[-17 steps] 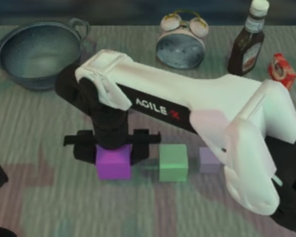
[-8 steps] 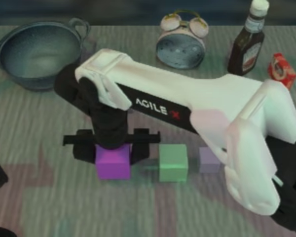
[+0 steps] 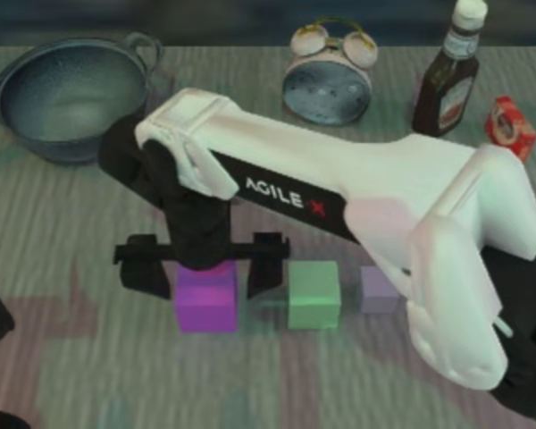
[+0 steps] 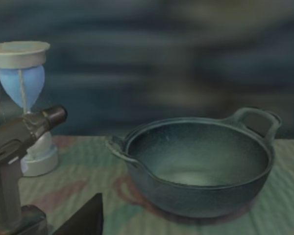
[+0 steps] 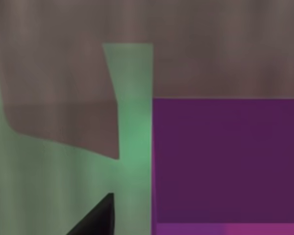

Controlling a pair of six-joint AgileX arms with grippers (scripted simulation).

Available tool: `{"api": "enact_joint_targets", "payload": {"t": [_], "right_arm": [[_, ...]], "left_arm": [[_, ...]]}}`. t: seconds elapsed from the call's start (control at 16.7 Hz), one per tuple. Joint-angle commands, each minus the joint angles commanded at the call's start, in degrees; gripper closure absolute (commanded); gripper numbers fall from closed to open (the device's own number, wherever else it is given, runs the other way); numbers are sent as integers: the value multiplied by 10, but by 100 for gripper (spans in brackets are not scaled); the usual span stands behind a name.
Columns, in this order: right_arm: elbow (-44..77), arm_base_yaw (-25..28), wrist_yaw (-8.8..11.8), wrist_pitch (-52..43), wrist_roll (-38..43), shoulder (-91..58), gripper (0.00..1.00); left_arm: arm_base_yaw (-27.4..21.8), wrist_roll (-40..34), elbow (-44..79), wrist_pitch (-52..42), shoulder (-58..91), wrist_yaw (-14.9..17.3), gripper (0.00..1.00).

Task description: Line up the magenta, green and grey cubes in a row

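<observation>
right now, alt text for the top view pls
The right arm's hand hangs open over the magenta cube, fingers apart on either side. The green cube and grey cube sit in a row to its right; a pot, clock and sauce bottle stand behind.

My top camera looks down on the whole table (image 3: pixel 62 357). My left wrist camera sits low, facing the pot (image 4: pixel 198 169) (shared with the top view). My right wrist camera hangs close over the magenta cube (image 5: pixel 228 161).
</observation>
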State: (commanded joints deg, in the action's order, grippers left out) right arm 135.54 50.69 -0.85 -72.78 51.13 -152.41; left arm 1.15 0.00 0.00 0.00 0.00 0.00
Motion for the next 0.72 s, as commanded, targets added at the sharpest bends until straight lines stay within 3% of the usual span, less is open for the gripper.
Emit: {"api": "enact_joint_targets", "payload": {"t": [0.42, 0.72], "right_arm": [[9, -1, 0, -8, 1, -4, 0], [136, 3, 1, -104, 2, -38, 0]], "left_arm": [[0, 0, 0, 0, 0, 0, 0], [0, 0, 0, 0, 0, 0, 0]]}}
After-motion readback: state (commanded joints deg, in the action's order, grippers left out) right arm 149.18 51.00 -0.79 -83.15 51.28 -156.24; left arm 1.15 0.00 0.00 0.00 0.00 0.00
